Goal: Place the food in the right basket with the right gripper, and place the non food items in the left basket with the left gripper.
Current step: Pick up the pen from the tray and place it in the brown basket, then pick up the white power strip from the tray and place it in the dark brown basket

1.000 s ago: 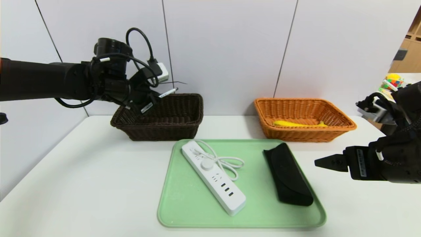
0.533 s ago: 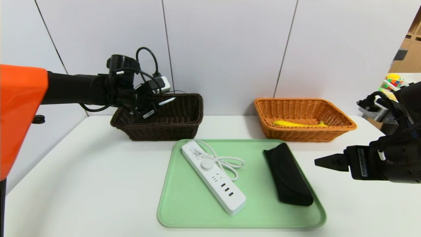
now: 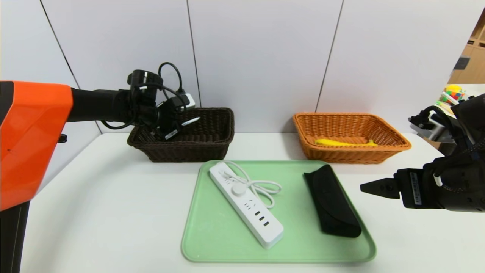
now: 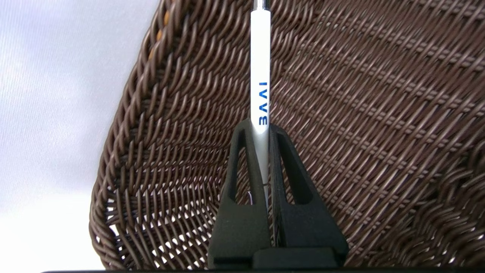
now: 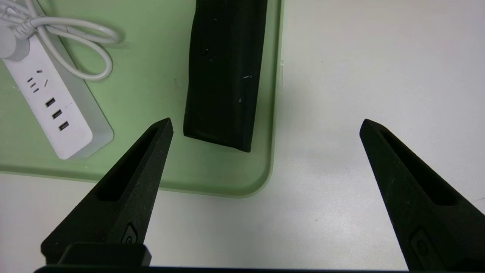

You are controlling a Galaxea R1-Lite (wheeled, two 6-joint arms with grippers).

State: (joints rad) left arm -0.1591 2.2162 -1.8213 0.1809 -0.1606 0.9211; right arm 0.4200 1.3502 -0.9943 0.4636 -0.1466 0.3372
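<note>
My left gripper (image 3: 178, 127) is shut on a white pen (image 3: 190, 121) with blue lettering (image 4: 260, 76), holding it inside the dark brown left basket (image 3: 212, 142), above its floor. The orange right basket (image 3: 379, 148) holds a yellow banana (image 3: 343, 143). On the green tray (image 3: 212, 235) lie a white power strip (image 3: 246, 204) with its coiled cord and a black case (image 3: 332, 200). My right gripper (image 5: 265, 127) hangs open over the bare table just off the tray's near right corner, with nothing between its fingers.
The white table (image 3: 98, 212) carries the tray at the middle and both baskets at the back against a grey panel wall. Colourful objects (image 3: 452, 94) sit far right beyond the table.
My left arm has reached forward and lowered the pen from above the brown basket's rim down into it. The right arm has barely moved.
</note>
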